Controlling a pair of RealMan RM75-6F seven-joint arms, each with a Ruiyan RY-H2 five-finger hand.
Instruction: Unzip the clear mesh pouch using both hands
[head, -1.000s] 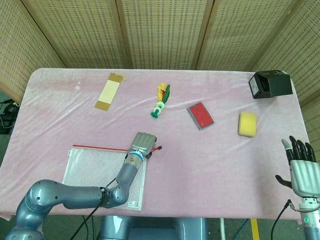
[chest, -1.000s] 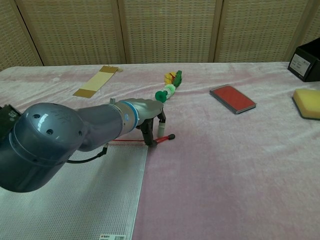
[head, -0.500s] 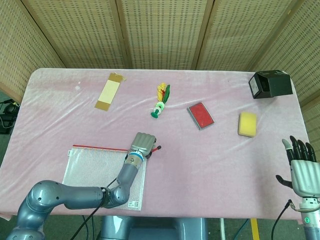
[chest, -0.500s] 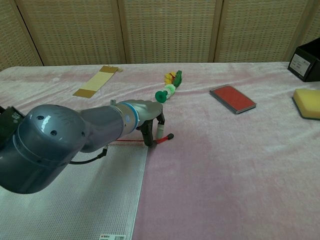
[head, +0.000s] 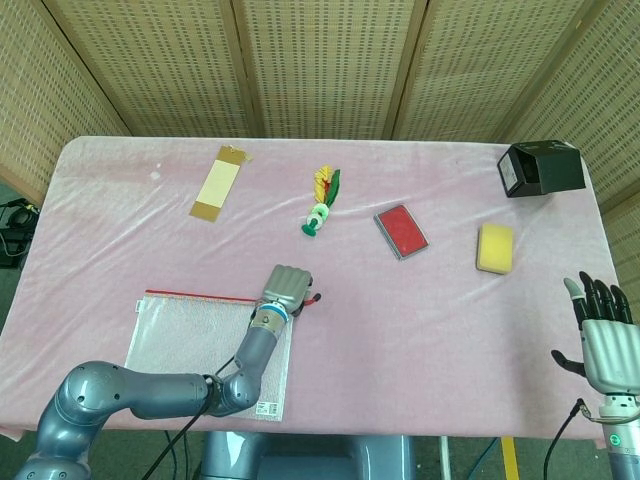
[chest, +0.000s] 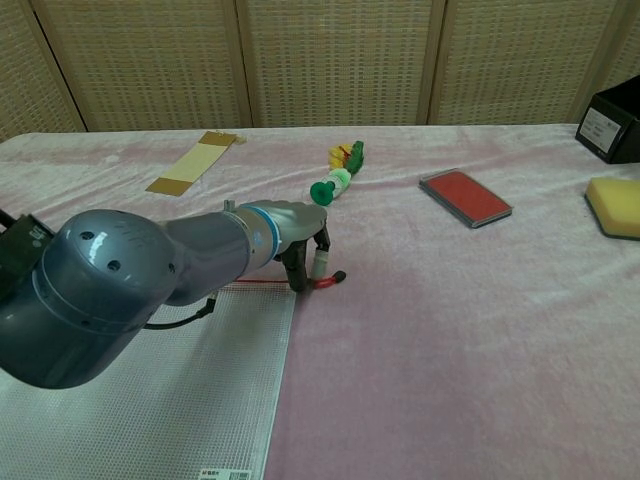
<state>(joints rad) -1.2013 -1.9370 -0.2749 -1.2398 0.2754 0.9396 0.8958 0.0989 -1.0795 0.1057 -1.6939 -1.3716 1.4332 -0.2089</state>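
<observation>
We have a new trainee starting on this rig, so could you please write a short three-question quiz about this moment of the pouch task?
1. True or false: the right hand touches the mesh pouch.
2. What does the left hand pinch: A) yellow sponge B) red zipper pull C) black box?
3. Which object lies between the toy carrot and the sponge?

Key: 1 false; 2 B; 3 the red case.

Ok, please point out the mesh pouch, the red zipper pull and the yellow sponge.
mesh pouch (head: 185, 335): head view, on its bare mesh face.
red zipper pull (chest: 333, 279): chest view, on its red cord.
yellow sponge (head: 495, 247): head view, on its top face.
</observation>
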